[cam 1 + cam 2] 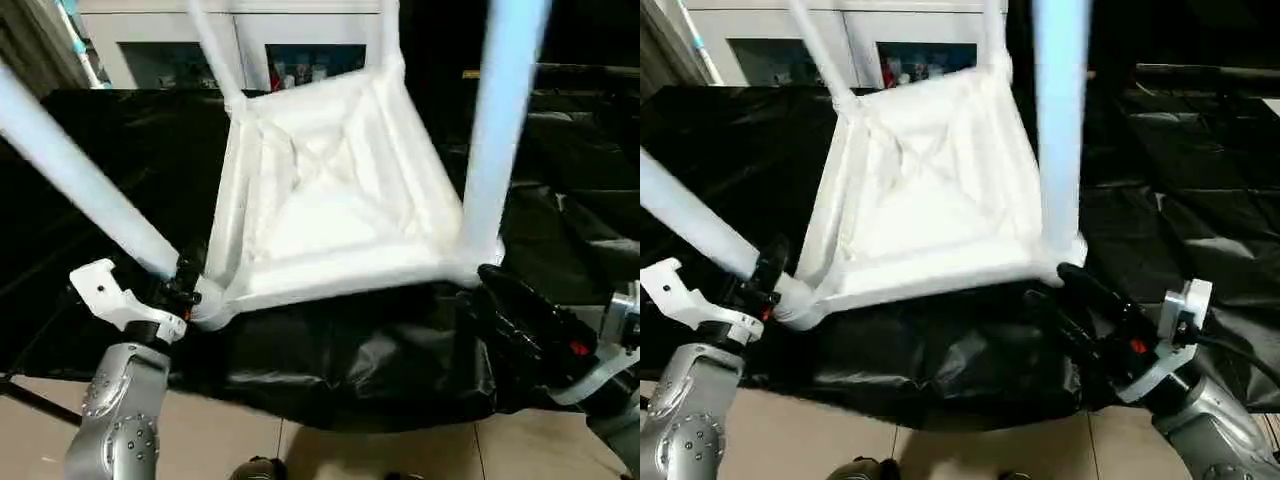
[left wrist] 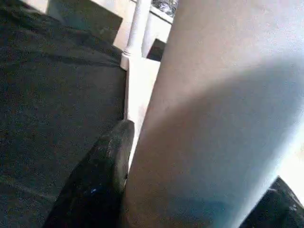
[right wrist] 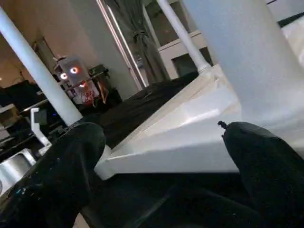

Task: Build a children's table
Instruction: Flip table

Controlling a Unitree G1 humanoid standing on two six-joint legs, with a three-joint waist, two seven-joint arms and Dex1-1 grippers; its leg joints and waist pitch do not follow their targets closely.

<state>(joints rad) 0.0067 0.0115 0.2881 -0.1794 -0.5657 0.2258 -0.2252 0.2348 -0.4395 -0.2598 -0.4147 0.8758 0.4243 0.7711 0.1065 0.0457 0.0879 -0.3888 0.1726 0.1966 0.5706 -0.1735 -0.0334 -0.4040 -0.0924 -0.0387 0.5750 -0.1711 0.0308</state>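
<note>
All 4 legs look socketed into the upside-down table top (image 1: 320,190) on the black cover (image 1: 350,370); left gripper (image 1: 185,285) clamps near-left leg (image 1: 80,180), right gripper (image 1: 1090,310) gapes beside near-right leg (image 1: 1060,130); flipping remains.

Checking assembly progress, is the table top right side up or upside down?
Upside down: the table top lies on the black cover with its ribbed underside up and the legs pointing upward.

2 head views down over table top (image 1: 320,190); 2 wrist close-ups
</note>
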